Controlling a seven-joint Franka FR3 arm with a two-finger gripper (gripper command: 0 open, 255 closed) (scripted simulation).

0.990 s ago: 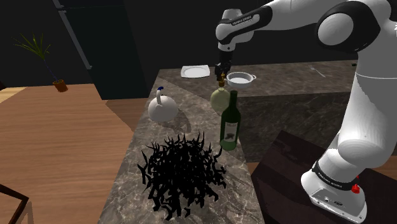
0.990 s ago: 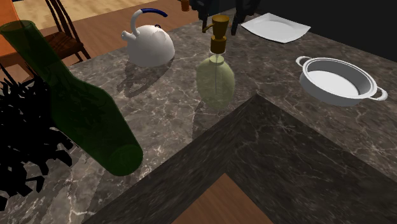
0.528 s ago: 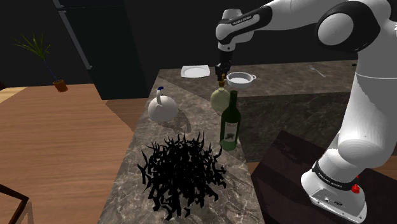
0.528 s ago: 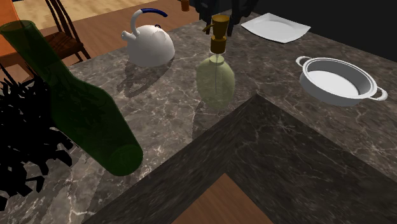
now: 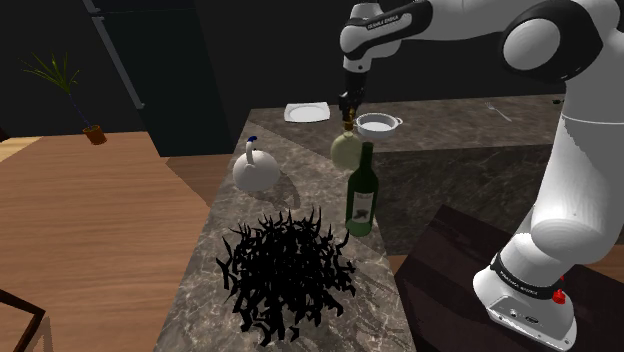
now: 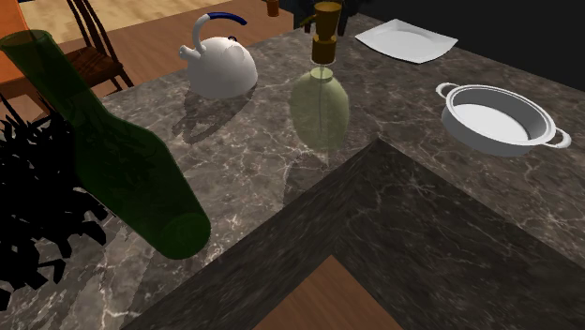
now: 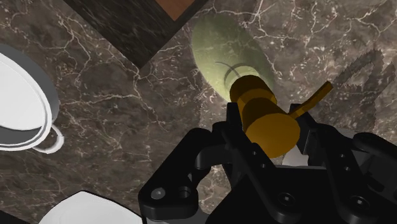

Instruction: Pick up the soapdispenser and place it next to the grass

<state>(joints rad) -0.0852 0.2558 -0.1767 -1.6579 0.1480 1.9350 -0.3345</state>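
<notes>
The soap dispenser [image 5: 346, 151] is a pale green, see-through round bottle with a golden-brown pump. My gripper [image 5: 348, 107] comes down from above and is shut on the pump top. The bottle [image 6: 320, 109] hangs upright just above the marble counter [image 6: 234, 159], beside the white kettle. In the wrist view my black fingers clasp the pump head [image 7: 268, 125], with the green body [image 7: 226, 51] below it. The grass [image 5: 285, 270] is a spiky black clump at the near end of the counter, well away from the bottle.
A dark green wine bottle [image 5: 362, 190] stands between the dispenser and the grass. A white kettle [image 5: 255, 170], a white pan [image 6: 497, 117] and a white plate [image 6: 405, 39] also sit on the counter. The counter's darker side drops from the edge of the marble.
My gripper has risen a little with the soap dispenser in it, so the bottle has come up off the counter. Nothing else has moved.
</notes>
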